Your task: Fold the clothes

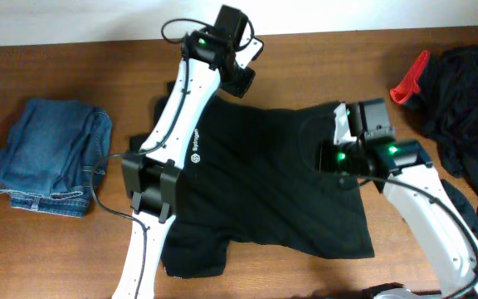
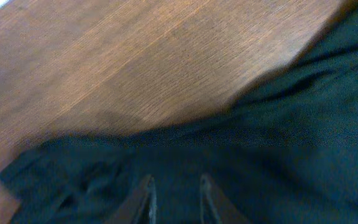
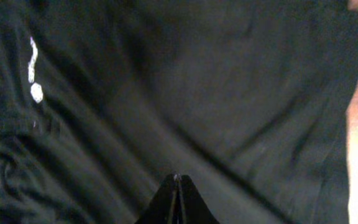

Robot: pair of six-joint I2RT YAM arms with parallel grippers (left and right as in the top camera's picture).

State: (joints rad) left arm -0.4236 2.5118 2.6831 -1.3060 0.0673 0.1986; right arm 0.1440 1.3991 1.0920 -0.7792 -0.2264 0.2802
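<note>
A large black short-sleeved shirt [image 1: 264, 183] lies spread flat in the middle of the wooden table. My left gripper [image 1: 241, 81] reaches across it to its far edge. In the left wrist view the left gripper [image 2: 178, 194] is open, fingers a little apart well above the shirt's fabric [image 2: 278, 143] near its edge. My right gripper [image 1: 326, 158] hovers over the shirt's right half. In the right wrist view the right gripper [image 3: 178, 179] is shut, tips together well above the creased shirt [image 3: 229, 93], with no fabric seen between them. A small white logo [image 3: 33, 74] shows at the upper left.
Folded blue denim jeans [image 1: 48, 158] lie at the left. A heap of black garments [image 1: 471, 108] with a red piece [image 1: 409, 79] sits at the right edge. Bare wooden table [image 2: 135, 62] lies beyond the shirt's far edge.
</note>
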